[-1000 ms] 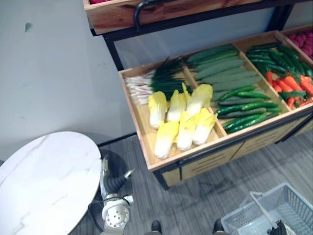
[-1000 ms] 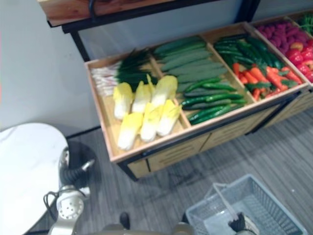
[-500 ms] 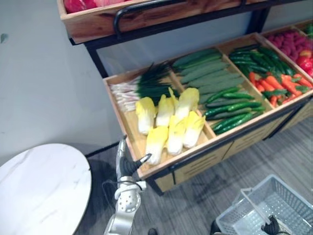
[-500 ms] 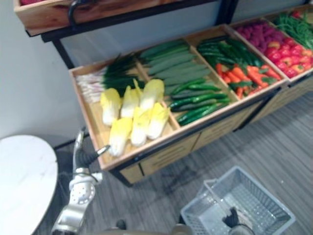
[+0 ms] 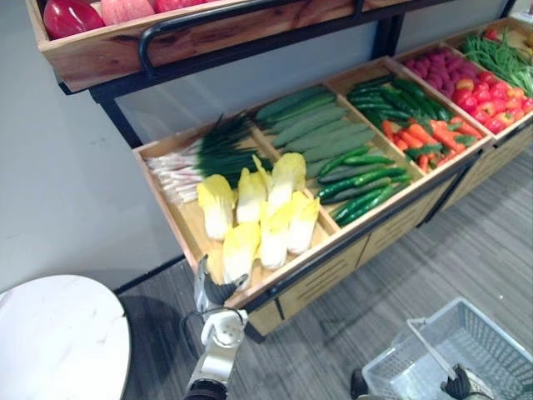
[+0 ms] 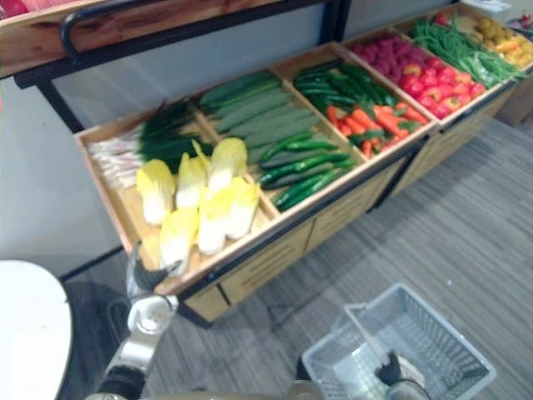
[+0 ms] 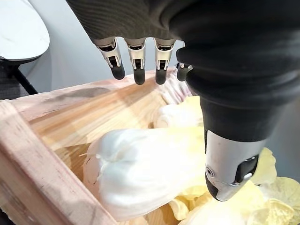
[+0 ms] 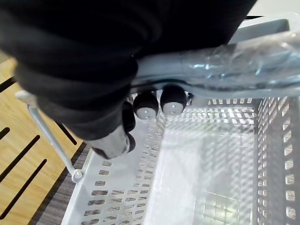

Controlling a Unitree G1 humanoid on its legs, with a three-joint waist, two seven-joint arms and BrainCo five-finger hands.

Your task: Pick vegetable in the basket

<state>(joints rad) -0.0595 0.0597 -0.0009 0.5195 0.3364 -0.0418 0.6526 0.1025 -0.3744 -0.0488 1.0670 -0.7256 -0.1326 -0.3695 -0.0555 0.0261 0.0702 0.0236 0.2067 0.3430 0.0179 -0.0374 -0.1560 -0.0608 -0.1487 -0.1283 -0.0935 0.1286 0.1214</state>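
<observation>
Hovering at the near-left corner of the wooden crate (image 5: 172,217), the left hand (image 5: 212,292) has straight, relaxed fingers (image 7: 137,65) just above the nearest napa cabbage (image 7: 145,173), holding nothing. The cabbages (image 5: 258,217) are pale yellow with white bases, lying packed in two rows in the crate's near half, with scallions (image 5: 200,154) beyond them. Cucumbers (image 5: 366,179) fill the compartment to the right. Bare floor separates the crate front from the grey basket (image 5: 491,333) at near right, whose handle (image 8: 225,70) the right hand (image 6: 391,368) grips with curled fingers.
</observation>
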